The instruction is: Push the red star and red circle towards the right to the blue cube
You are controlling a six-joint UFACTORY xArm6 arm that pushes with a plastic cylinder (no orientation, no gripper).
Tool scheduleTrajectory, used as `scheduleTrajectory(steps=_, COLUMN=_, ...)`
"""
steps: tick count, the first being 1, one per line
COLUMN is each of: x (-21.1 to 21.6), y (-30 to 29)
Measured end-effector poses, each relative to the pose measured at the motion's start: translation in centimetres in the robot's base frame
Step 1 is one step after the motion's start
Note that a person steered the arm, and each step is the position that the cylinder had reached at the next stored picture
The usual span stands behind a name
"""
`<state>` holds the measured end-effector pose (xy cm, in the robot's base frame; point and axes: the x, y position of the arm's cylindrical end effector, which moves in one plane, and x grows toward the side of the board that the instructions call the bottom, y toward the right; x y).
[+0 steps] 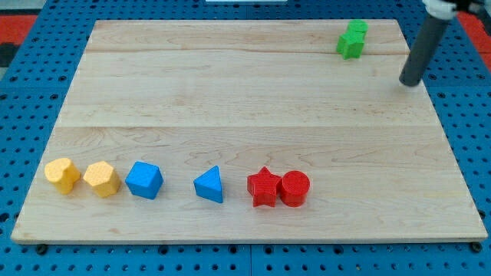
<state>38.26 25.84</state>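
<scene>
Two reds touching (my tip (410, 81) far): red star (264, 187), red circle (294, 188).

red star (264, 187) touches red circle's (294, 188) left | blue cube (144, 180) farther left

rod: straight, dark grey, cylindrical | my tip (410, 83): blunt | collar: white

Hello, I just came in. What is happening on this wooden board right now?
My tip is handling nothing: it stands near the view's top right, beside the green blocks and far from the row at the bottom. There the red star and red circle touch each other, with the blue triangle and blue cube to their left. No push has begun.
</scene>
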Motion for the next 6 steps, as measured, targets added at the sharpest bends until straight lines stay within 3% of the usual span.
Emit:
scheduleTrajectory(steps=2, x=14.7, y=-9.0)
scheduleTrajectory(steps=3, x=18.6, y=-15.9)
scheduleTrajectory(steps=4, x=19.0, y=-20.5)
scheduleTrajectory(steps=6, x=18.2, y=-20.3)
